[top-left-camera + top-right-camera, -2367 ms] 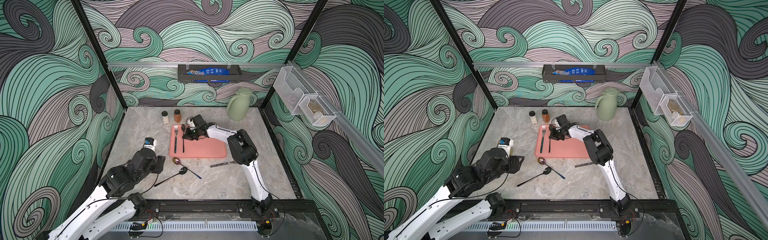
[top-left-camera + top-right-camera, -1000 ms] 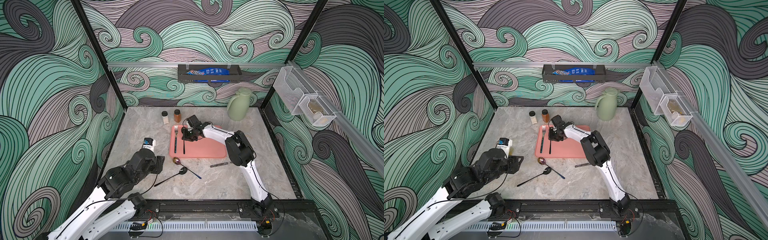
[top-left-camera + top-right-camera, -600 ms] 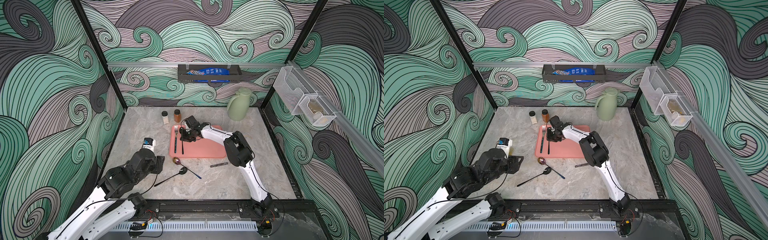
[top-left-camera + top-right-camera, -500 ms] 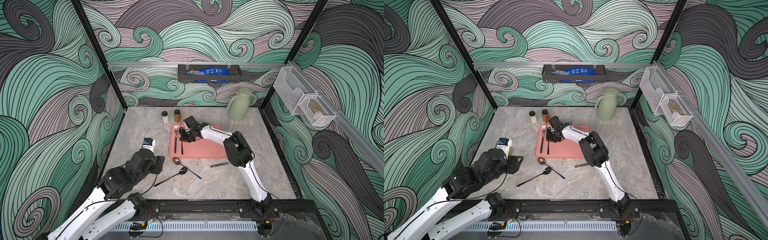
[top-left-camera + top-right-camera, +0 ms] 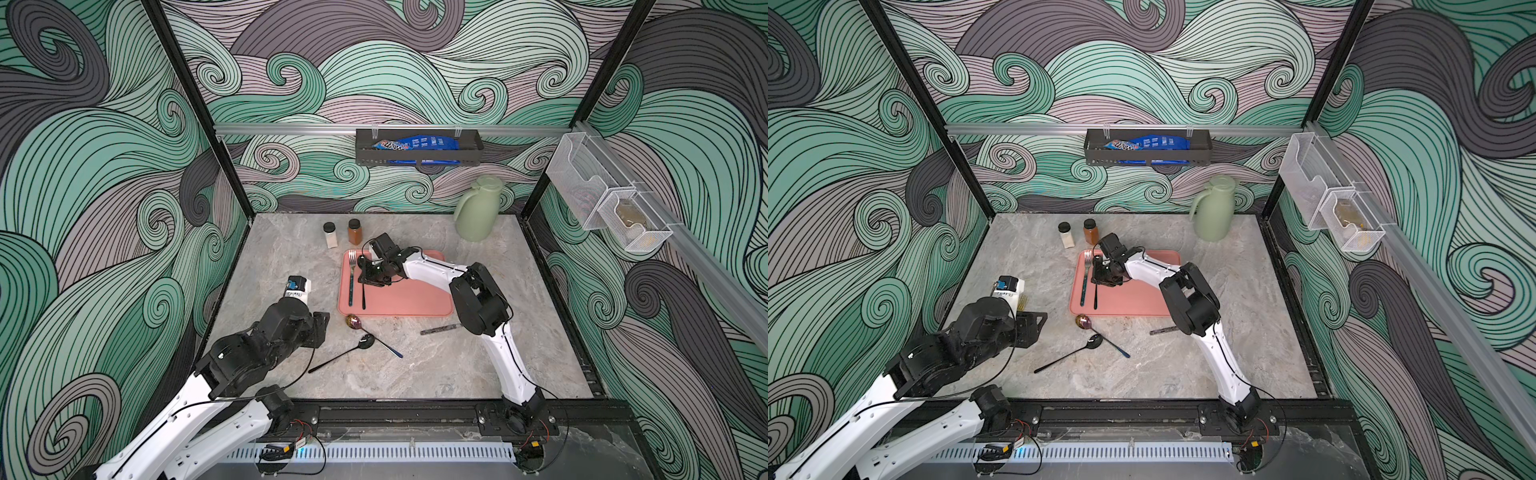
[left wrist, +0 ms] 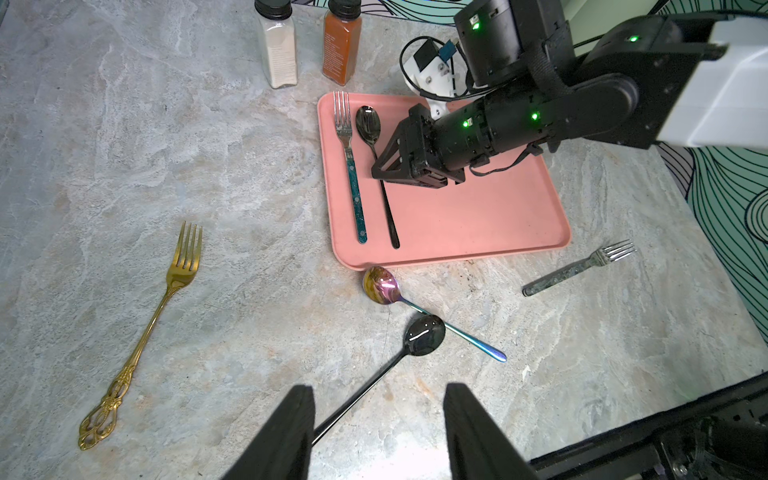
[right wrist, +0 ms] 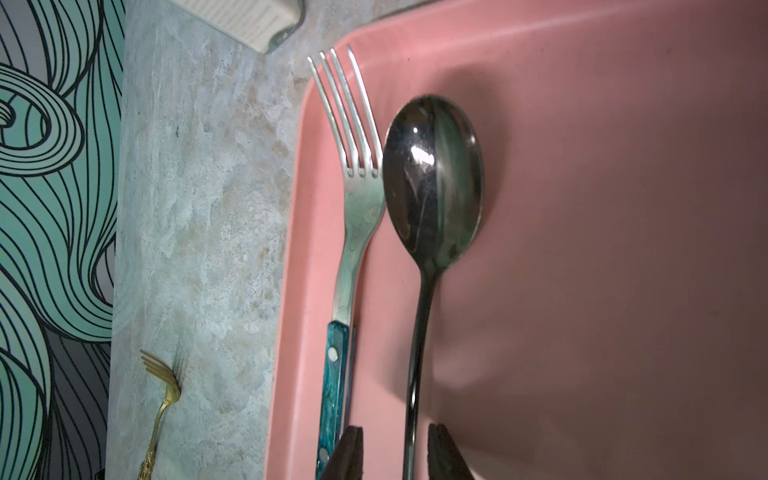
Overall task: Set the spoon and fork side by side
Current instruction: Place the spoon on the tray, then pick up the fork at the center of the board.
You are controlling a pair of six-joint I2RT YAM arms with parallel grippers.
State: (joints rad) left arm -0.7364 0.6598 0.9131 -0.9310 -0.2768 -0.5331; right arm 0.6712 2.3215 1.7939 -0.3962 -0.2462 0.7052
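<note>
Spoon lies on the pink tray just beside the fork; the right claw straddles its handle, part open, gripping nothing.

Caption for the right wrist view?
Black spoon beside teal-handled fork on pink tray, right hand open astride the spoon's handle.

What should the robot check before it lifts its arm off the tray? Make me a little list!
1. Black spoon lying flat on the pink tray: ok.
2. Spoon right beside the blue-handled fork, both pointing the same way: ok.
3. Right tool not squeezing, jaws apart on either side of the spoon handle: ok.
4. Spoon bowl clear of the fork's tines: cannot tell, they look very close.
5. Left tool open, empty, away from the tray: ok.
</note>
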